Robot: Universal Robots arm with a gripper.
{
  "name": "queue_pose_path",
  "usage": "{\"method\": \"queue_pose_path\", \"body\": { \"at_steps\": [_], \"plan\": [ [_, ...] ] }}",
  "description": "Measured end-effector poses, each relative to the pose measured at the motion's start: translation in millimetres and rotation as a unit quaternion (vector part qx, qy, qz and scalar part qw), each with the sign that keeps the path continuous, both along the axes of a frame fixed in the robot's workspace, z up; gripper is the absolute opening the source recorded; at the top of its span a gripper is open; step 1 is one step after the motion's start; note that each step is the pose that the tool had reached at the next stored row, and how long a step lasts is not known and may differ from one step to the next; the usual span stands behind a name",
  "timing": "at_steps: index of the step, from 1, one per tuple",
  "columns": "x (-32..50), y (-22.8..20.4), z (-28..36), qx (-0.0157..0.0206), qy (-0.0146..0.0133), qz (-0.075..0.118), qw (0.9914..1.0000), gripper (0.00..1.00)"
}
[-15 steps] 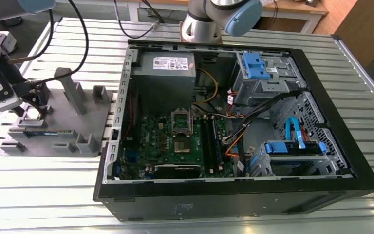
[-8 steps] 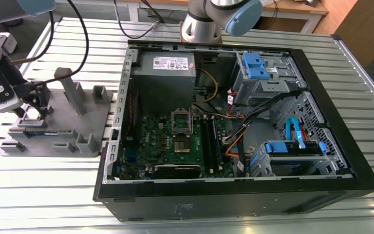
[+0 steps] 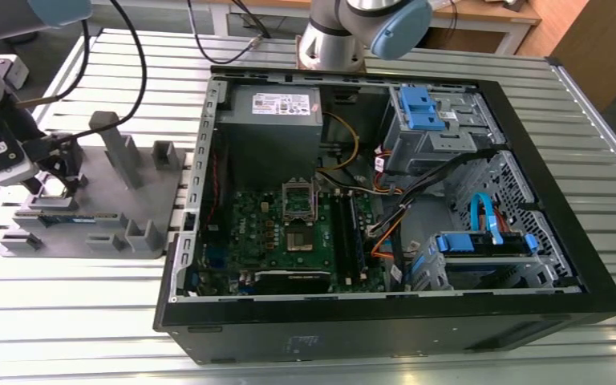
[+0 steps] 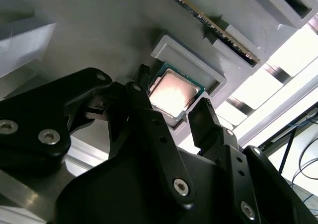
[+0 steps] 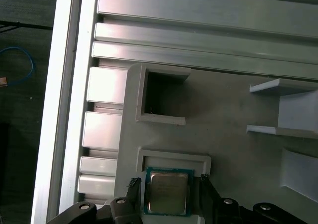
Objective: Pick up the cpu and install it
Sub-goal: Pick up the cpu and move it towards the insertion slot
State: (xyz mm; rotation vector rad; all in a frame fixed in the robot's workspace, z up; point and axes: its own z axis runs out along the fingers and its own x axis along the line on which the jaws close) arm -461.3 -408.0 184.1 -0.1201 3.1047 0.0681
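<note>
In the first wrist view the cpu (image 5: pixel 167 193) is being cradled flat, silvery top up, in a shallow square recess of the grey tray (image 5: pixel 238 114). It is being straddled by the gripper (image 5: pixel 169 186), whose fingers (image 5: pixel 134 188) are being held spread, one on each side of the chip. A narrow gap is being left on at least one side, and nothing is being pinched.

In the second wrist view the cpu (image 4: pixel 173 91) is being flanked by the two dark fingers (image 4: pixel 208 119). A long thin memory stick (image 4: pixel 218 28) is being carried on edge in the tray (image 4: pixel 99 30) nearby.

In the exterior view the gripper (image 3: pixel 57 184) is being held low over the tray (image 3: pixel 126 204). The tray is being borne by the slatted metal desk (image 3: pixel 73 321) on the exterior view's left, just beside the open computer case (image 3: pixel 394 329). Inside the case the green board (image 3: pixel 276 233) is being shown with its socket (image 3: pixel 299 200), well apart from the chip.
</note>
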Motion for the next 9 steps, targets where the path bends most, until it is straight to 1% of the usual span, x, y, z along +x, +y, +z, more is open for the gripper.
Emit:
{"method": "queue_pose_path", "body": {
  "at_steps": [9],
  "plan": [
    [-0.1, 0.0, -1.0, -0.0004, 0.0001, 0.0, 1.0, 0.59]
  ]
}}
